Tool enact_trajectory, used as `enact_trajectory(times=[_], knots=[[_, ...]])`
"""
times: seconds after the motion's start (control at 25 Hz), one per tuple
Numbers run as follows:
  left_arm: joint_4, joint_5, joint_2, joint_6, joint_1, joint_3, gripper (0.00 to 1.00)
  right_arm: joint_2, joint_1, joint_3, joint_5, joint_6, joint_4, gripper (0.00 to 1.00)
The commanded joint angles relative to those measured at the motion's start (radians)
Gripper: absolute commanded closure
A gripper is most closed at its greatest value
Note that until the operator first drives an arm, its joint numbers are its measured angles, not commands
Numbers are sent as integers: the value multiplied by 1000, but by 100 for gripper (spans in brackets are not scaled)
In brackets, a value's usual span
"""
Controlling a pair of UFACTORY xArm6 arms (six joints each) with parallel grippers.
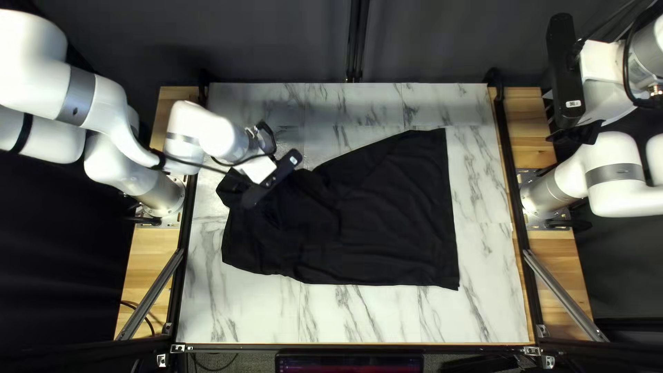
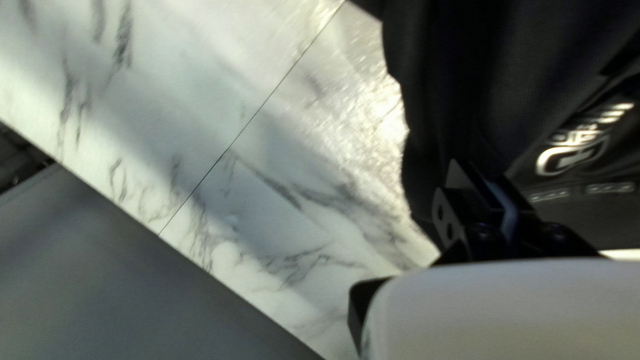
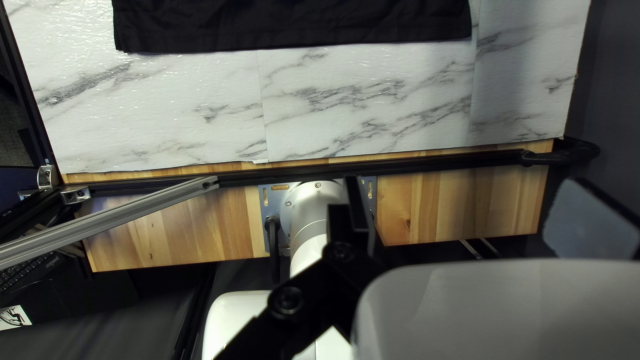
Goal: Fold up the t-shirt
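Left claw (image 1: 237, 178) pinches the black T-shirt (image 1: 394, 214); right claw (image 1: 576, 133) stands spread wide.

The black t-shirt (image 1: 394, 207), bearing white print, lies crosswise on the marble-patterned tabletop (image 1: 366, 314), rumpled at the left of the top left view, flatter toward its nearly straight right edge.

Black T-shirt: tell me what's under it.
The T-shirt lies on the marble-patterned tabletop, which shows past its edges in the top left view. The part beneath the cloth is covered, so I can't say whether anything else is there.
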State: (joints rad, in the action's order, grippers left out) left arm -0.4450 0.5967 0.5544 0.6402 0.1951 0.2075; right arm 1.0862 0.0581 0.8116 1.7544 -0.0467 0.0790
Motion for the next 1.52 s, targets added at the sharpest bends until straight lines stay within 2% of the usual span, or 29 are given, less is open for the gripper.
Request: enact_trajectory(times=[0.04,0.4,0.88,1.08,1.28,1.48,1.52], knots=[[-25,-31,8,-22,55,1,99,0,0,0,0,0,0,0],[-96,-57,62,-95,130,-37,100,0,0,0,0,0,0,0],[-86,-8,241,-29,257,-112,100,0,0,0,0,0,0,0],[-99,-78,202,-26,345,-124,100,0,0,0,0,0,0,0],[-93,-92,205,-24,379,-124,100,0,0,0,0,0,0,0],[-127,-139,148,-57,419,-113,100,0,0,0,0,0,0,0],[-133,-129,143,-73,408,-108,90,0,0,0,0,0,0,0]])
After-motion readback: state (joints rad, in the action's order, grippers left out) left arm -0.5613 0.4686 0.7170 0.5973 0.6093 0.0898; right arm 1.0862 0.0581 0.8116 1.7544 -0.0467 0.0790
